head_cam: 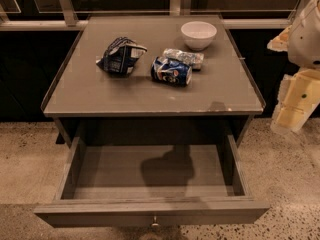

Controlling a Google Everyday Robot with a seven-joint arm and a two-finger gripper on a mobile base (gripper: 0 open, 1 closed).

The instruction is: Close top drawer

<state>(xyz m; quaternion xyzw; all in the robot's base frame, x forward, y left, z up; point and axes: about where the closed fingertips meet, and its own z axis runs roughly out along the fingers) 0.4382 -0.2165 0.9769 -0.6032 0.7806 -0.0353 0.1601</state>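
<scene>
Right in front of you, the top drawer (150,211) is pulled far out from under the bench (100,96), and its wide flat front panel sits along the bottom edge of the camera view. The small round metal knob (155,221) is at the centre of that panel, almost at the frame's lower limit. You are looking straight down into the shallow grey-brown box, and a dark shadow (167,169) lies across its bottom board, just right of centre. Above it on the bench top, a crumpled dark blue and white chip bag (120,56) lies left of centre. A blue Pepsi can (171,71) lies on its side near the middle. A crushed silvery can or packet (184,58) is just behind it, touching or very nearly so. A white bowl (198,34) stands upright towards the back right corner. A pale-framed dark partition (65,4) runs behind the bench, and a speckled stone floor (25,154) spreads to either side. The gripper (295,106) is over on your right edge, a cream-coloured piece hanging below the white arm housing (306,34). It is beside the bench's right side, well apart from the drawer front and the knob. How its jaws are set, you cannot tell from here.
</scene>
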